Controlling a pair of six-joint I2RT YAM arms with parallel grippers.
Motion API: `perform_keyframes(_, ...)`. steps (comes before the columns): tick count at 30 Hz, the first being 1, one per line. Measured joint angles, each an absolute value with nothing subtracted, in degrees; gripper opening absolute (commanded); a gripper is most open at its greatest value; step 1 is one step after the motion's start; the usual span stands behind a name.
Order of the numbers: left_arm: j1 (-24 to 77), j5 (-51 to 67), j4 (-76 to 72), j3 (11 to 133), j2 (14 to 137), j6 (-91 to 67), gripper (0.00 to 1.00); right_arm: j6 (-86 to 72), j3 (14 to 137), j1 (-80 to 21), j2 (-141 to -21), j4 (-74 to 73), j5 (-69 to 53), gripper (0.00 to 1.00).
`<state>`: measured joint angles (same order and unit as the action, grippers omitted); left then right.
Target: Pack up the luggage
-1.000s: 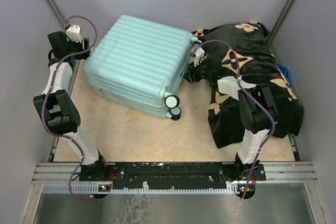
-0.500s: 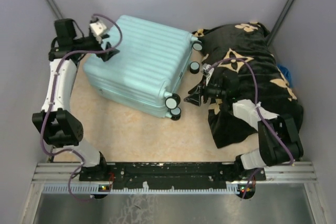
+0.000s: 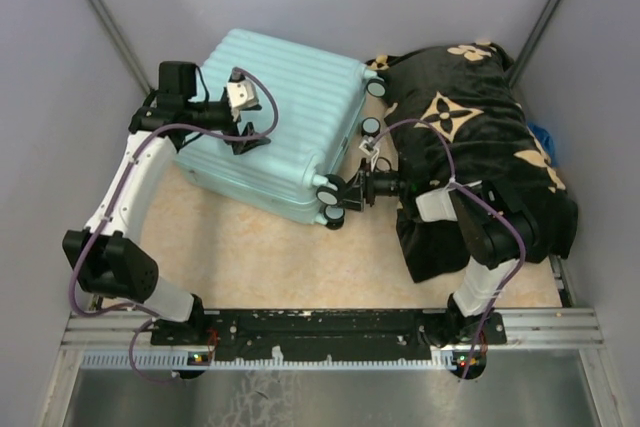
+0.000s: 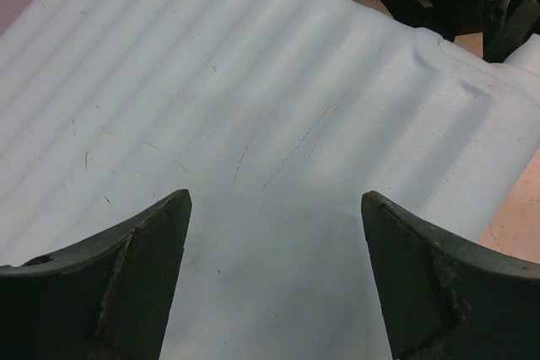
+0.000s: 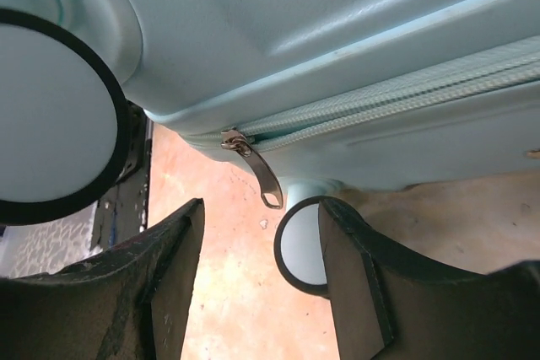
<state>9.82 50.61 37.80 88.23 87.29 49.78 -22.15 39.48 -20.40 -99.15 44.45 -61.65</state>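
The pale mint-blue suitcase (image 3: 270, 122) lies closed and flat on the tan table, its wheels (image 3: 327, 192) toward the right. My left gripper (image 3: 252, 137) is open and empty just above the ribbed shell (image 4: 253, 99). My right gripper (image 3: 347, 194) is open beside the near wheels, pointing at the zip. In the right wrist view the metal zip pull (image 5: 257, 170) hangs from the suitcase's zip (image 5: 396, 99) just ahead of my open fingers (image 5: 363, 276), with a wheel (image 5: 299, 246) behind the right finger.
A black blanket with tan flower motifs (image 3: 480, 137) lies heaped at the right, under my right arm. Grey walls close in the table at back and sides. A black rail (image 3: 320, 327) runs along the near edge.
My left gripper has swung right from the table's left edge to above the suitcase shell. My right gripper has moved down and left from the suitcase's right side to the near wheels.
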Motion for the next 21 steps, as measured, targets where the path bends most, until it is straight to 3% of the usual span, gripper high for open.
perform_keyframes(8, 11.79, 48.99, 38.39, 88.23, 85.67, 49.76, 0.88, -26.2, 40.23, -22.44, -104.62, 52.8, -62.19, 0.47)
perform_keyframes(13, 12.4, 47.7, 38.26, 87.7, 85.67, 49.28, 0.87, -28.45, 41.04, -23.24, -105.65, 56.75, -61.98, 0.29)
perform_keyframes(18, 14.35, 47.37, 38.44, 87.72, 85.67, 48.38, 0.9, -29.41, 40.97, -23.59, -105.65, 58.3, -61.1, 0.03)
perform_keyframes(21, 17.96, 48.07, 41.3, 88.84, 85.86, 49.23, 0.97, -29.61, 40.8, -23.86, -105.58, 58.76, -61.12, 0.0)
